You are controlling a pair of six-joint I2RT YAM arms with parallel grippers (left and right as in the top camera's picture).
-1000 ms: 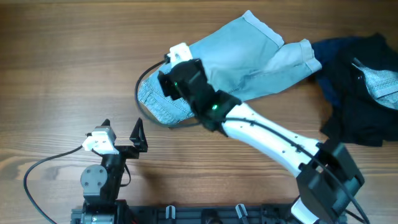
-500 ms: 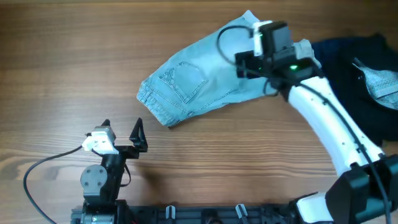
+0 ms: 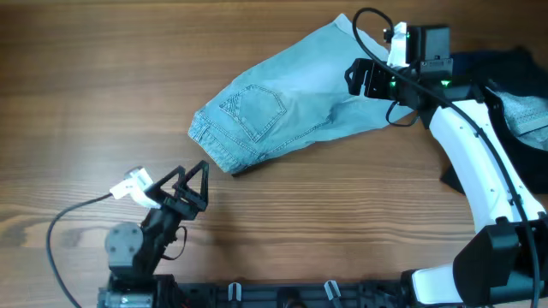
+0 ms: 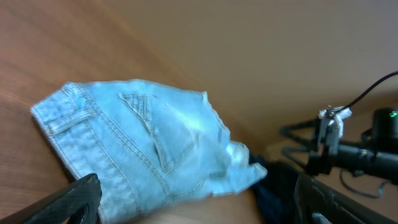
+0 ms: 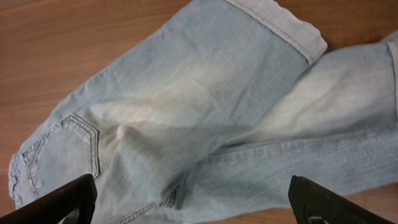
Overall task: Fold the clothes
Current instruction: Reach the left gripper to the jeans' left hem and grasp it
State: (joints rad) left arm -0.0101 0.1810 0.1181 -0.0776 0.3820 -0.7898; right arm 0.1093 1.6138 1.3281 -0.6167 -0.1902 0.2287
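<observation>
Found the denim shorts (image 3: 274,111) lying flat on the tabletop (image 3: 86,85), toward the far side, middle to right

Judged them doubled once along the centre seam: only one back pocket (image 3: 254,107) on show, one leg laid over the other. Not squarely stacked, though: saw the lower leg (image 5: 348,124) fanning out sideways from under the upper leg's hem (image 5: 280,25), with a soft ridge in the cloth between pocket and crotch

Counted as left to do: squaring up the legs, smoothing that ridge, a cross fold bringing hems to waistband, then the whole heap of dark navy garments (image 3: 529,158) at the right edge, with a pale-blue piece (image 3: 524,109) on top, seemingly untouched. Put progress as early, well under half

Read the long axis as a diagonal in the overhead view: waistband (image 3: 208,141) at the near-left end, hems at the far-right end, so pointing hems-first toward the heap

Logged the right tool (image 3: 360,79) over the leg end of the shorts, fingers set wide apart in its wrist view, only denim below and no cloth pinched; held well above the fabric, not touching it

Logged the left tool (image 3: 193,181) near the front edge, just in front of the waistband and clear of it, fingers likewise spread, empty, facing the shorts in a somewhat blurred wrist view
</observation>
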